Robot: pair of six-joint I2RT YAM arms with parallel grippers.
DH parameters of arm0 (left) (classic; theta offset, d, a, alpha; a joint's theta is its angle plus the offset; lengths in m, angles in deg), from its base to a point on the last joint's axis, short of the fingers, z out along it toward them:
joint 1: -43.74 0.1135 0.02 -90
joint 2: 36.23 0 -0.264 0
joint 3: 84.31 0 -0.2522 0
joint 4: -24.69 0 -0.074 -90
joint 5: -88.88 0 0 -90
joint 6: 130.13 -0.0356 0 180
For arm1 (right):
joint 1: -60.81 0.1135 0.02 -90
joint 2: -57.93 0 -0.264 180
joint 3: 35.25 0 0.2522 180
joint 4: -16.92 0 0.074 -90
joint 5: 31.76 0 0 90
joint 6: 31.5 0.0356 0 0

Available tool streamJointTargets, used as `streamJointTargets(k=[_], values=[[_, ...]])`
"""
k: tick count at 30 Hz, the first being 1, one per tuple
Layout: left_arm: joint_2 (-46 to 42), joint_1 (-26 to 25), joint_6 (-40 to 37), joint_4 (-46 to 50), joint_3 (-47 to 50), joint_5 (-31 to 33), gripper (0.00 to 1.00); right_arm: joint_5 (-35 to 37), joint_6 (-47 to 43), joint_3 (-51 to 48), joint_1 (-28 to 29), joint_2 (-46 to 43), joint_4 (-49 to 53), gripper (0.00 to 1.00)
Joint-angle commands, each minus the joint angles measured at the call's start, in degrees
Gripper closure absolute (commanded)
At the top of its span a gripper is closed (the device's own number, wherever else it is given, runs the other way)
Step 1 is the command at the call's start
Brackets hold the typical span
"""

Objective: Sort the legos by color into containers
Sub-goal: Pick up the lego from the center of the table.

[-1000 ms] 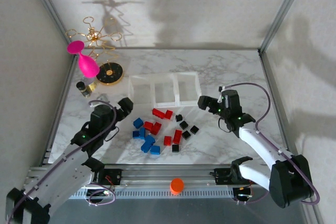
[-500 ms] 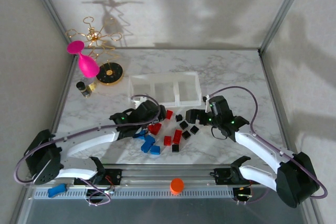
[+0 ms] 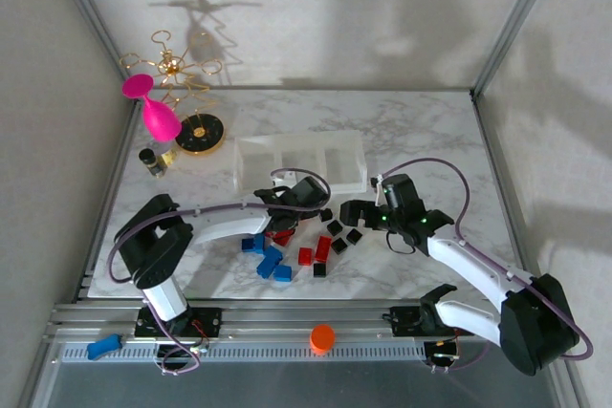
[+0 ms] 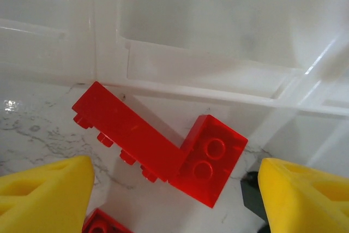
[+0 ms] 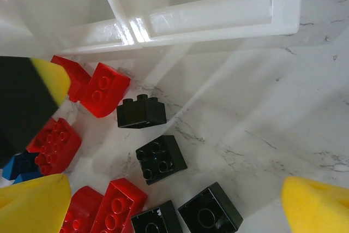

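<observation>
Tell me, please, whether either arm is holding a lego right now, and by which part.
Nothing is held. The left gripper stands open over an oblong red lego without touching it; the right gripper is open above the black legos.

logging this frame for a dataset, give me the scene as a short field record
left gripper: open, poised over a long red brick touching a short red brick, beside the containers' wall
right gripper: open, above the black bricks
containers: three joined bins, no brick seen inside
blue bricks: loose on the table, at the left of the pile
orange cap: apart from the bricks, at the near edge
</observation>
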State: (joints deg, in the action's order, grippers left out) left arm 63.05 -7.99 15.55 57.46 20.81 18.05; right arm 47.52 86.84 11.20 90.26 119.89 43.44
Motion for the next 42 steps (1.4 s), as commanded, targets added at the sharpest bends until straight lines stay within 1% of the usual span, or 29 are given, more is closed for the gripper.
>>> streamJointTargets(k=[1,5,11,16,21,25,32,35,39,42], values=[[2.2,0.2,3.4,4.0,-1.5,3.8,0.21,-2.5,0.4,0.5,-1.8,-1.0,0.5,0.01],[3.2,0.7,6.0,4.7,-1.7,5.9,0.21,-3.5,-0.1,0.2,-2.6,-1.0,0.3,0.01],[2.8,0.8,10.1,3.8,0.4,6.3,0.24,-3.4,-0.4,0.4,-3.1,-0.2,0.6,0.01],[3.6,2.0,9.8,2.2,0.4,5.3,0.26,-3.8,-0.8,0.4,-3.4,0.7,0.2,0.01],[3.7,2.3,10.8,1.9,0.9,5.8,0.3,-3.7,-1.8,0.7,-3.7,1.0,1.0,0.01],[5.2,2.4,10.4,0.2,0.7,3.5,0.34,-4.0,-1.6,0.5,-3.9,1.0,0.4,0.01],[5.7,2.2,12.0,0.5,1.6,4.1,0.36,-4.4,-1.5,0.4,-4.0,1.0,0.4,0.01],[6.5,2.2,11.7,-0.9,1.4,3.7,0.39,-4.5,-1.4,0.2,-4.0,1.3,-0.1,0.01],[7.6,2.2,11.2,0.6,-0.7,4.9,0.44,-5.0,-1.4,0.4,-4.1,1.7,0.0,0.01],[6.9,2.2,11.4,0.2,-0.3,5.0,0.5,-4.7,-1.7,0.4,-4.1,1.2,0.4,0.01]])
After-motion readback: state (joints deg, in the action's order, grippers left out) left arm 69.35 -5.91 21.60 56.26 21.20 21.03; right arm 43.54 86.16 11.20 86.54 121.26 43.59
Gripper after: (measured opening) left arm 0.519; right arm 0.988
